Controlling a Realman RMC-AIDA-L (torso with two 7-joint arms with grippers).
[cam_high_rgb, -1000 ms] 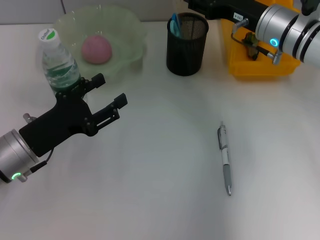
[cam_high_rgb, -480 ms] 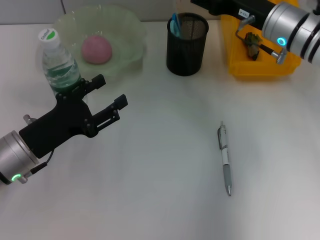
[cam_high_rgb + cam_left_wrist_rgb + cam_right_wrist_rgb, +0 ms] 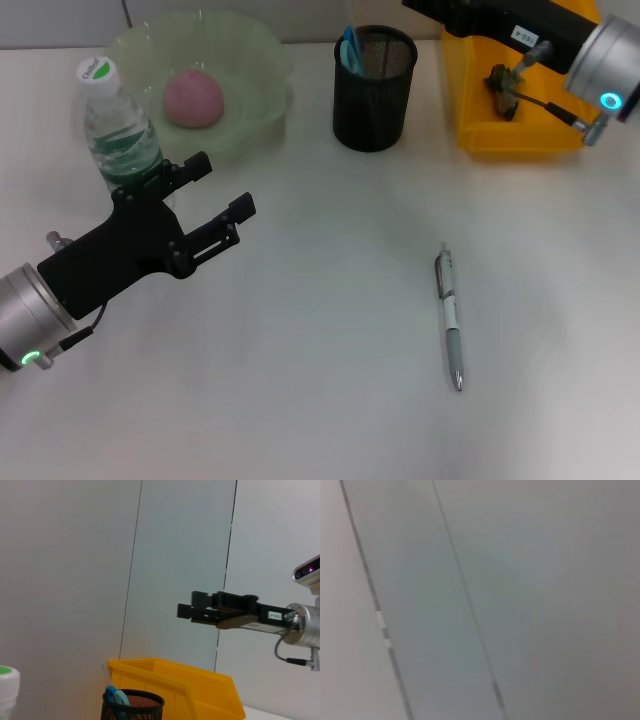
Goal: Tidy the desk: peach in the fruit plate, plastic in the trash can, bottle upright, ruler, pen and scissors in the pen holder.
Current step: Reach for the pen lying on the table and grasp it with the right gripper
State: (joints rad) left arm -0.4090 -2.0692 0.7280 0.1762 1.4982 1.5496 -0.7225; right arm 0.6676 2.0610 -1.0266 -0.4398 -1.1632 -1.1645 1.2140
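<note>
- Head view: the pen [image 3: 449, 318] lies alone on the white surface [image 3: 320, 400] at about 4 o'clock from the middle, tip toward 6 o'clock, well apart from everything else. We judge it the one item left to tidy.
- The pen holder [image 3: 373, 88] stands at 12 o'clock with the scissors [image 3: 349, 50] already inside; the peach [image 3: 193, 98] sits in the fruit plate [image 3: 262, 50] at 11 o'clock, and the bottle [image 3: 118, 128] is upright just beside that plate.
- The right gripper [image 3: 440, 10] hangs high over the trash can [image 3: 520, 135] at 1 o'clock; here we cannot tell how its fingers stand.
- The left gripper [image 3: 215, 195] rests at 9 o'clock near the bottle, fingers apart and holding nothing.
- Our advice: the right arm is nearer the pen, so bring it down across the barrel's middle, fingers spread either side, and close before lifting so the pen hangs balanced.
- Left wrist view: the right gripper [image 3: 186, 611] shows above the trash can, fingers seemingly close together with nothing between them, though we cannot be sure.
- Right wrist view: only a bare wall; no task item shows.
</note>
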